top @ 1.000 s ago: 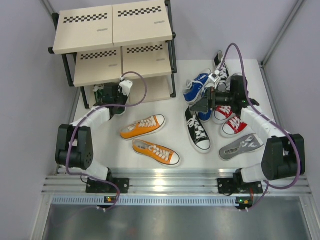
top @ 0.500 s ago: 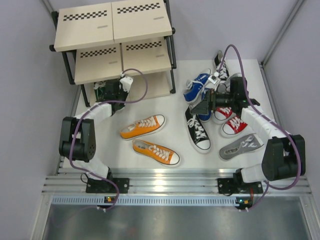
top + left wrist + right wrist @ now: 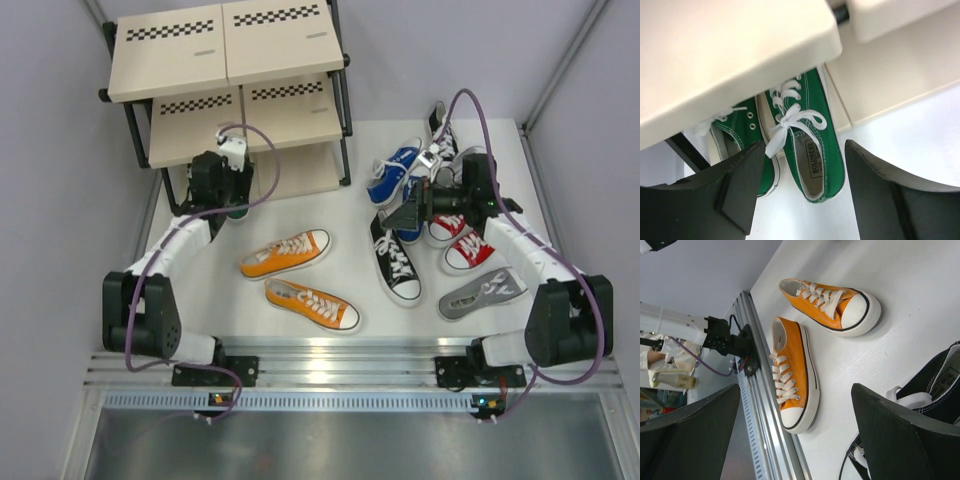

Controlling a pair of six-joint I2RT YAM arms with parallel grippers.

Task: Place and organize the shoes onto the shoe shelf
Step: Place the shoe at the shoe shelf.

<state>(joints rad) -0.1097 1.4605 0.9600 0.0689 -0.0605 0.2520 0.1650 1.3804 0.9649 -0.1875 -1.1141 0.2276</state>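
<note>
The shoe shelf (image 3: 225,50) stands at the back left. My left gripper (image 3: 225,195) is at its lowest tier, open. In the left wrist view two green shoes (image 3: 812,135) lie side by side, toes under a beige board (image 3: 730,55) and heels toward me. The right one sits between the open fingers of the left gripper (image 3: 805,150), untouched. My right gripper (image 3: 405,213) hangs open over the pile of shoes on the right, holding nothing. Two orange shoes (image 3: 286,253) lie mid-table, and in the right wrist view one orange shoe (image 3: 792,375) shows between the spread fingers of the right gripper (image 3: 796,390).
On the right lie a black shoe (image 3: 397,262), blue shoes (image 3: 393,172), red shoes (image 3: 470,250), a grey shoe (image 3: 483,293) and another black shoe (image 3: 440,125). An aluminium rail (image 3: 330,365) runs along the near edge. Walls close in on both sides.
My left gripper has opened and let go of the green shoe at the shelf's lowest tier, and its arm has shifted left. The right arm has stayed put.
</note>
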